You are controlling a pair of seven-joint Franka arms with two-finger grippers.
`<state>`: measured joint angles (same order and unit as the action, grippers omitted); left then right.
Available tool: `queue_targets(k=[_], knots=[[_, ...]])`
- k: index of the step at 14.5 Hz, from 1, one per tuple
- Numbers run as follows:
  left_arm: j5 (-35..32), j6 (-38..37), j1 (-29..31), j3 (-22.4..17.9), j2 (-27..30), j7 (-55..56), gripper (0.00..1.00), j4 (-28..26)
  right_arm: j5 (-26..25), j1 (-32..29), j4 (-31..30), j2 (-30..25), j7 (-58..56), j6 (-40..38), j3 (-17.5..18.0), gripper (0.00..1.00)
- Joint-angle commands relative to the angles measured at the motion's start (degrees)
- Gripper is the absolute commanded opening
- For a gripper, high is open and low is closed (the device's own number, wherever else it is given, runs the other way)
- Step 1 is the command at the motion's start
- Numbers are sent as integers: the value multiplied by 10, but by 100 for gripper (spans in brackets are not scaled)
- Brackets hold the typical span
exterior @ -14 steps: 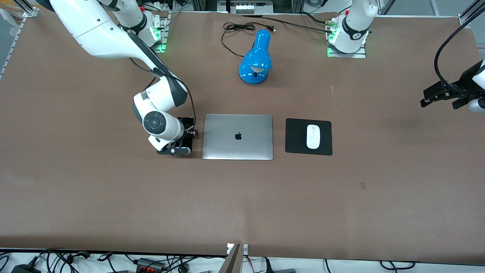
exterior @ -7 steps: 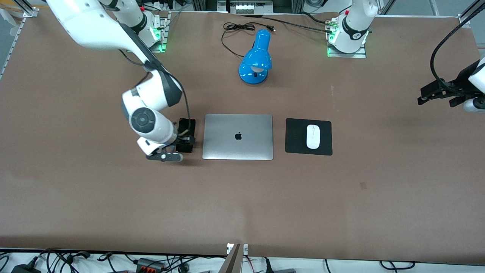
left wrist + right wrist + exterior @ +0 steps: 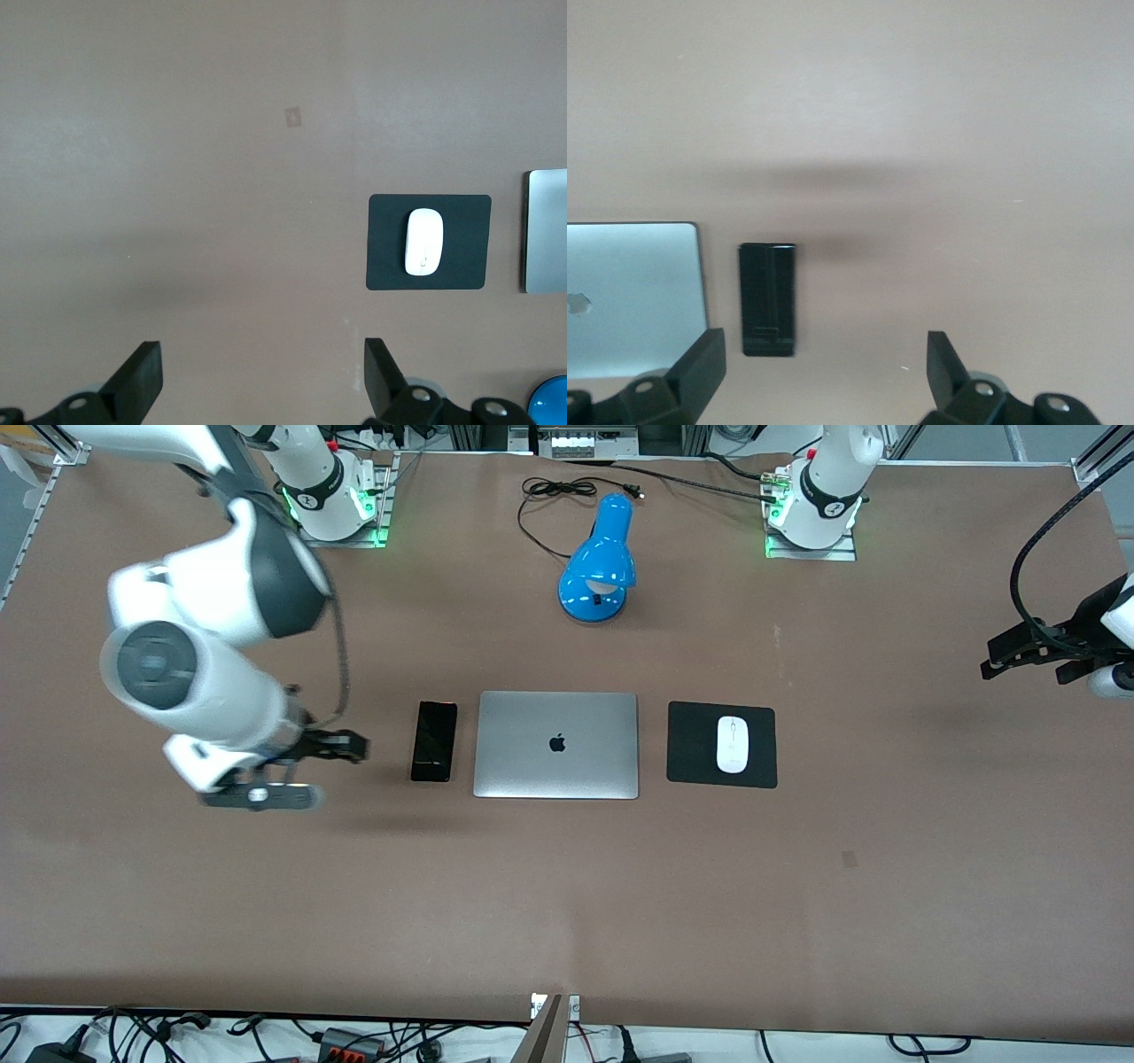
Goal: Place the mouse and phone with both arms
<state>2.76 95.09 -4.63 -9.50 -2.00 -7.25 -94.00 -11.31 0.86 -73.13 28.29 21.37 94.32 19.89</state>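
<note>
Front view on my screen: nearest the camera sit the phone [image 3: 434,740], a closed silver laptop [image 3: 556,745] and a black mouse pad [image 3: 722,744], all in one row. The phone lies flat just beside the laptop, on the side toward the right arm's end. The mouse [image 3: 732,743] rests on the pad, which sits near the laptop toward the left arm's end. My right gripper [image 3: 301,771] hangs over bare table near the phone, fingers spread wide and holding nothing. My left gripper [image 3: 1032,657] hovers over the table's edge at its own end, also spread and empty. Farther up, a blue desk lamp [image 3: 598,562] lies between the bases.
</note>
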Motion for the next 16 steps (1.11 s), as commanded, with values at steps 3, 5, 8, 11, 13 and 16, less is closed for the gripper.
queue_targets(k=[3,5,8,11,13,16], knots=[[5,-17,2,-2,-8,-9,100,22,7,-53,55,-33,-92,-57,-20,100],[5,-17,2,-1,-8,-7,100,22,50,-38,51,-63,-135,-53,-104,100],[6,-17,2,-1,-9,-10,100,22,104,-19,49,-76,-213,-49,-199,100],[7,-16,3,-2,-9,-10,100,22,102,-22,9,-120,-230,-41,-210,100],[5,-9,0,0,-11,-6,100,32,106,-24,-28,-144,-229,-33,-210,100],[5,-17,1,2,-15,-5,100,34,102,-22,-123,-202,-229,16,-209,100]])
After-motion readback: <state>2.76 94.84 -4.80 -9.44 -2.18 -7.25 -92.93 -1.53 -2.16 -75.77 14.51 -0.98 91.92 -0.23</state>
